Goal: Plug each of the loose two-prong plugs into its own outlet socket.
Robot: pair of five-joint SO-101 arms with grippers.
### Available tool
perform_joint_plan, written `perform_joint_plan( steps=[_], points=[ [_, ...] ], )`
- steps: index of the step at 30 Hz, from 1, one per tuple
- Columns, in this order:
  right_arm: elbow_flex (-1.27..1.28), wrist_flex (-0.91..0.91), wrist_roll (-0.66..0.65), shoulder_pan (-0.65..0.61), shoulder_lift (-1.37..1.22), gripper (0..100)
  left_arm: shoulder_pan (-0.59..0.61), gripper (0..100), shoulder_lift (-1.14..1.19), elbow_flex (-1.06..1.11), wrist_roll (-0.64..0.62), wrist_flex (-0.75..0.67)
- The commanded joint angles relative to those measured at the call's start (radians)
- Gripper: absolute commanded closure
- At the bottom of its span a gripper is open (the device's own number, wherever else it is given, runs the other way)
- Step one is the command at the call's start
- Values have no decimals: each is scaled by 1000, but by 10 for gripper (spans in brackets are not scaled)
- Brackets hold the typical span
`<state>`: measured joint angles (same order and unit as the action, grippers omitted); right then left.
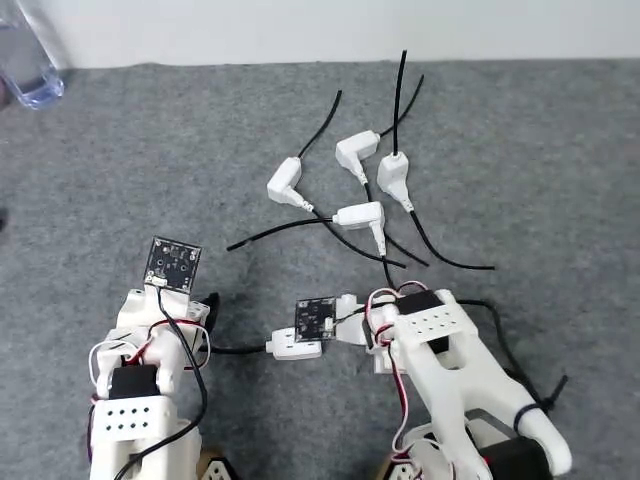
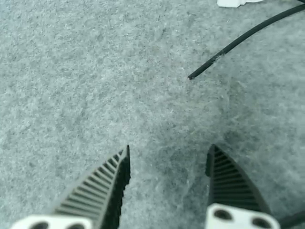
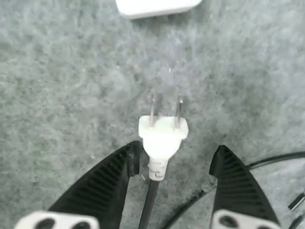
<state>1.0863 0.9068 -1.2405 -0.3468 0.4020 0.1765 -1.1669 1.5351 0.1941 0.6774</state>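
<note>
All but one plugged, by my read: one plug (image 3: pixel 162 133) lies between the wide-open jaws of the right end effector (image 3: pixel 178 147), ungripped, prongs facing the socket (image 1: pixel 295 346) just ahead. Four joined plug-and-socket pairs lie beyond the socket. The left end effector (image 2: pixel 169 148) is open and empty near the socket, over the grey felt desk (image 1: pixel 520 150), with a white wall (image 1: pixel 300 30) and a clear bottle (image 1: pixel 28 60) far beyond.

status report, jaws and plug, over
Left gripper: jaws open, nothing held. Right gripper: jaws open around plug, not gripped. Prongs face outlet socket, nothing between.
</note>
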Motion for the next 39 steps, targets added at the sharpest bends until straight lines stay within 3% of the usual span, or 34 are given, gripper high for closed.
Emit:
perform_joint_plan(
  steps=[1, 21, 39],
  points=[
    [-3, -12, -9, -22, -1, 754, -3, 754, -11, -7, 11, -18],
    [-149, 54, -9, -28, -208, 754, -3, 754, -11, -7, 11, -17],
    [-157, 53, 26, -54, -214, 755, -3, 754, -11, -7, 11, -17]
  ],
)
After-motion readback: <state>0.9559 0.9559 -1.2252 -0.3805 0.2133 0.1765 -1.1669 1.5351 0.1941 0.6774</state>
